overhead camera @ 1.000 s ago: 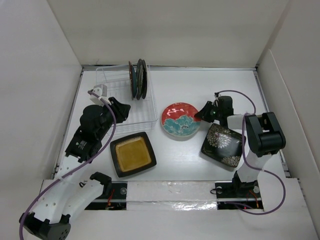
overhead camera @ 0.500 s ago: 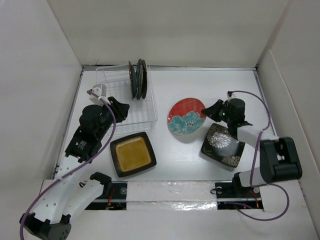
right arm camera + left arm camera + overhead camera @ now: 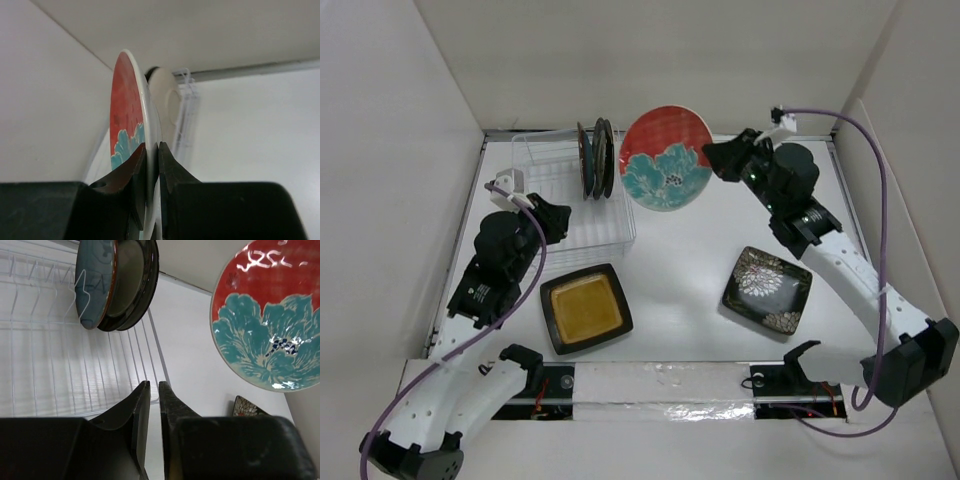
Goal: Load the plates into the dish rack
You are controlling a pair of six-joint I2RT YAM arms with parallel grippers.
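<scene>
My right gripper is shut on the rim of the round red plate with a teal flower and holds it upright in the air, just right of the clear wire dish rack. The same plate shows edge-on in the right wrist view and at the upper right of the left wrist view. Three plates stand on edge at the rack's far right end. My left gripper is slightly open and empty over the rack's near part. The square dark-brown amber-centred plate and the square black floral plate lie flat on the table.
White walls enclose the table on the left, back and right. The rack fills the left of the left wrist view. A foil-covered strip runs along the near edge between the arm bases.
My right gripper has lifted the red plate off the table, tipped it upright and carried it up and back toward the rack. The left arm has barely moved.
</scene>
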